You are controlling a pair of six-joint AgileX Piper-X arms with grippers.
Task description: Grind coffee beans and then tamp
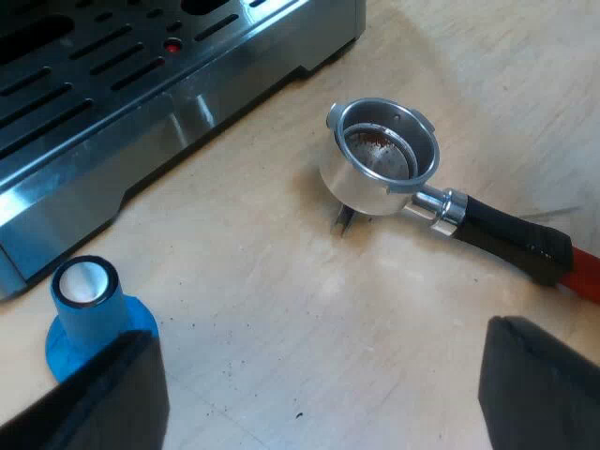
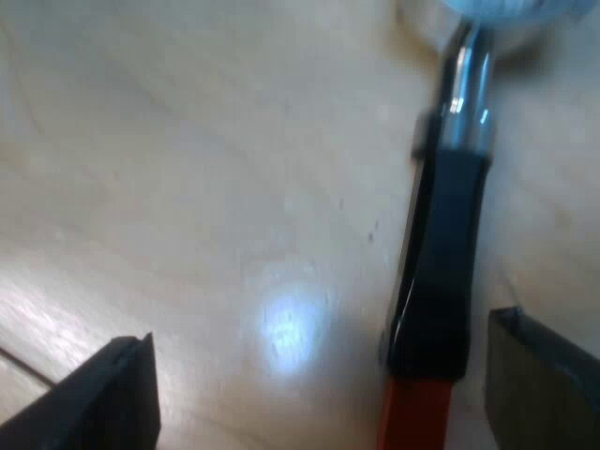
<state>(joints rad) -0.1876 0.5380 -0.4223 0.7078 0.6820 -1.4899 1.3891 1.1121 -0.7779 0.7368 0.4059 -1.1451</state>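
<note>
Wooden tabletop (image 1: 272, 300) is carrying the loose holder (image 1: 380, 164); your left gripper (image 1: 319, 394) and right gripper (image 2: 323, 384) are both hanging spread wide.

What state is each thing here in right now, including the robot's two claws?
Metal holder: loose on the table, basket nearly empty, a few coffee traces.
Blue tamper: standing on its base near the espresso machine.
Left gripper: open, holding nothing.
Right gripper: open, either side of the holder's handle, not gripping it.
</note>
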